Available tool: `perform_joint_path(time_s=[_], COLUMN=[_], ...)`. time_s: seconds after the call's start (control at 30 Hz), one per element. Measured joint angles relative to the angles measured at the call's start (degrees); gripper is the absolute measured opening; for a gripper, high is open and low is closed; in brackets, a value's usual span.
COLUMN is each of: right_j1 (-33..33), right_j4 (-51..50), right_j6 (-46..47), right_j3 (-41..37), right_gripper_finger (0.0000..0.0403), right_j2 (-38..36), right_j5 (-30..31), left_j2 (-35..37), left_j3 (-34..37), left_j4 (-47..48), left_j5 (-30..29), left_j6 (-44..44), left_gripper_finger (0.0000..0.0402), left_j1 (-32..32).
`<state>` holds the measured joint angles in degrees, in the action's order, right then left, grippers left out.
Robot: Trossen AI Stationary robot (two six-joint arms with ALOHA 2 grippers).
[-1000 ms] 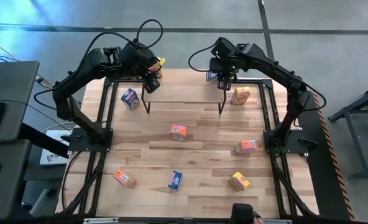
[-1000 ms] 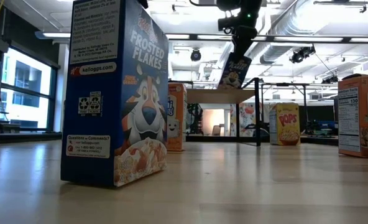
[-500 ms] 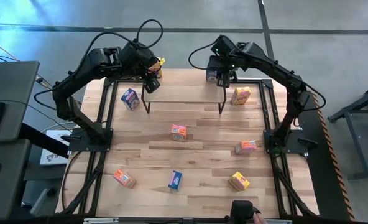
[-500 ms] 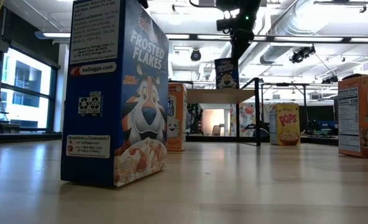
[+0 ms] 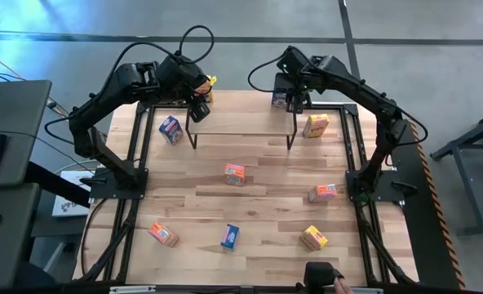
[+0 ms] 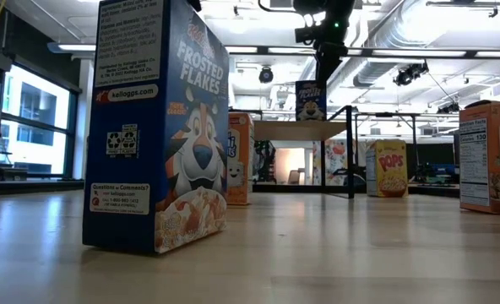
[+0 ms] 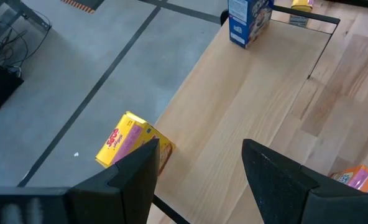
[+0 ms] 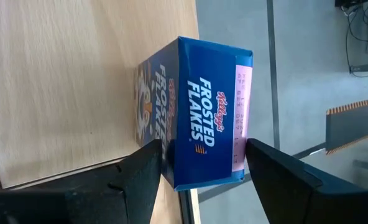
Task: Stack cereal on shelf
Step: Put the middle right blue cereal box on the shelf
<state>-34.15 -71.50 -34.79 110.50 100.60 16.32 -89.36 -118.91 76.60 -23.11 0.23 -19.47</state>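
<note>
Blue cardboard Frosted Flakes cereal box (image 6: 311,100) upright on low light-wood shelf (image 5: 241,122), right rear corner. Right pincer (image 8: 199,165) apart, straddling box, not clamped. Best lifted straight up, clear of both faces, to avoid tipping. Left pincer (image 7: 199,168) apart, near yellow box (image 7: 134,143). Low view confirms box upright; overhead hides that.

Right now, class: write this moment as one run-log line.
step: blue cereal box stands upright on shelf | right pincer: at that box | left pincer: open, empty, at shelf's other end
</note>
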Motion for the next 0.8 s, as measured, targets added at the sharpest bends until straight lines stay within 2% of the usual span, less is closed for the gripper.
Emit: perform_joint_path(time_s=[0.8], right_j1=[0.07], right_j4=[-1.66], right_j6=[-0.07], right_j3=[0.02], right_gripper_finger=[0.0225], right_j2=[-1.51], right_j5=[0.22], left_j2=[0.0], left_j3=[0.0], left_j4=[-0.24], left_j5=[-0.01], left_j6=[2.43], left_gripper_finger=[0.022], left_j1=[0.01])
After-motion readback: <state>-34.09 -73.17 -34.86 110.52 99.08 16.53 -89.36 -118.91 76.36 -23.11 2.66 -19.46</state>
